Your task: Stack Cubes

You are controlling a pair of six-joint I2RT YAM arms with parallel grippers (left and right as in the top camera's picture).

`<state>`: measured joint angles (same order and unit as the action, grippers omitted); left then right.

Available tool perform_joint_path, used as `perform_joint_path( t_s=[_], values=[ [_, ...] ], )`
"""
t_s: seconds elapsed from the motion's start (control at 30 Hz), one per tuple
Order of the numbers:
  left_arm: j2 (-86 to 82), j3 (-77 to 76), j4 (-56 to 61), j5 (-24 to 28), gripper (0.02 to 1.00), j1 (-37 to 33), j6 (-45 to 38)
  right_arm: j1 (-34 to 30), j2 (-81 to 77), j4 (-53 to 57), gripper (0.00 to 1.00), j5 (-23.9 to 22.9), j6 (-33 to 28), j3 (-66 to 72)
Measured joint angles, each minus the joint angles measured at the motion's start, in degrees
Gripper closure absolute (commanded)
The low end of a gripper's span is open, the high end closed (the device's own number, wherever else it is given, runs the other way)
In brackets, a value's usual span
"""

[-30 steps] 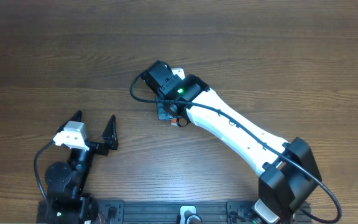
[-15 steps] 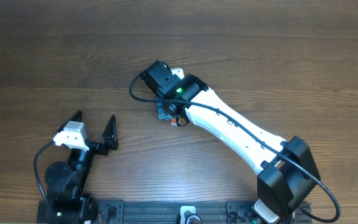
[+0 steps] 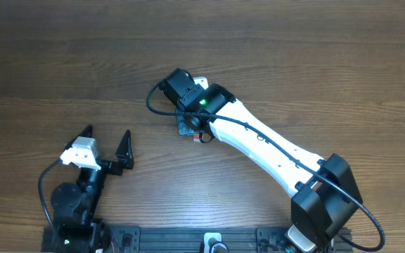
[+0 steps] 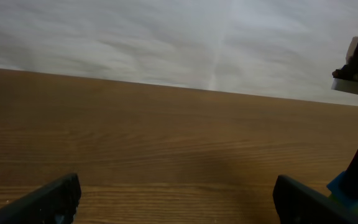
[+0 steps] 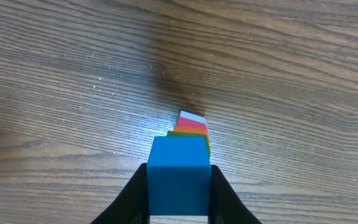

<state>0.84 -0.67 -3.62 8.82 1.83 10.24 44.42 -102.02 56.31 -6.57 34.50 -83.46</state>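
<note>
Right gripper (image 5: 179,194) fingers pinched on a blue cube (image 5: 179,167), cube directly over a stack of cubes (image 5: 192,127), green, orange, pink and pale edges peeking past it, near the middle of the wooden table (image 3: 315,63), left gripper (image 3: 105,138) spread wide, well apart.

dark wood-grain table (image 3: 329,56) is lying under everything; pale white backdrop (image 4: 166,43) is rising behind its far edge.
</note>
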Motion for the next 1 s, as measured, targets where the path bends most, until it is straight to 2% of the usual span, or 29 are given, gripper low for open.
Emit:
perform_joint_path(
  t_s=[0.3, 1.0],
  values=[
    [0.0, -0.02, 0.0, 0.0, 0.018, 0.0, 0.0, 0.0, 0.0, 0.04, 0.906, 0.0, 0.0, 0.0],
    [0.0, -0.02, 0.0, 0.0, 0.018, 0.0, 0.0, 0.0, 0.0, 0.26, 0.921, 0.02, 0.0, -0.07]
  ],
)
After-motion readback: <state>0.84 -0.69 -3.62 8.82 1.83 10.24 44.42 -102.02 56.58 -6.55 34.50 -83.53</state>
